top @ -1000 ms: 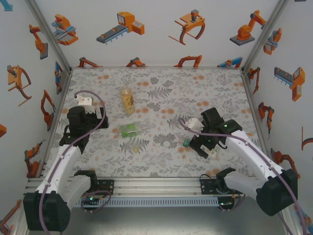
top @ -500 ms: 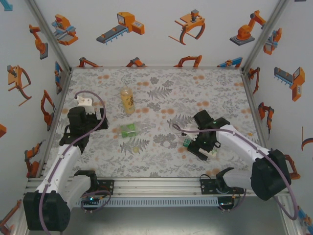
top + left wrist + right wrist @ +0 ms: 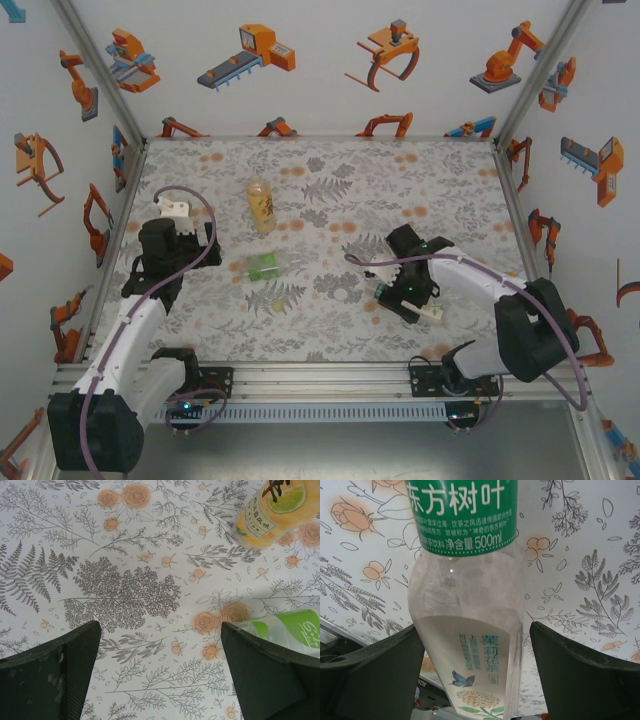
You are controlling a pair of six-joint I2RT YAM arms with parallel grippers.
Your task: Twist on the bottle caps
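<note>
Near the table's (image 3: 330, 340) front edge, the right claw (image 3: 475, 627) straddles the lying slim bottle (image 3: 465, 605), jaws spread, not clamped, likely to stand it for capping. The left claw (image 3: 160, 635) hangs released; farther off, the amber bottle (image 3: 267, 515) stands.

The slim clear plastic bottle (image 3: 465, 605) carries a green band (image 3: 462, 515) with large white characters 东方树叶. A smaller white line beneath them ends 净含量 500ml; the start of that line and the rows above it are too fine to read. Lower down, its white label (image 3: 482, 672) bears 茉莉花茶 in green, set vertically above a blue butterfly drawing.

In the left wrist view, the amber plastic bottle with a yellow label (image 3: 272, 512) shows black characters beside a lime-slice picture, cut off by the frame edge and not surely legible. The squat clear bottle with a green label (image 3: 292, 627), lying on the worktop, has white script starting with "S"; the rest is unreadable.
</note>
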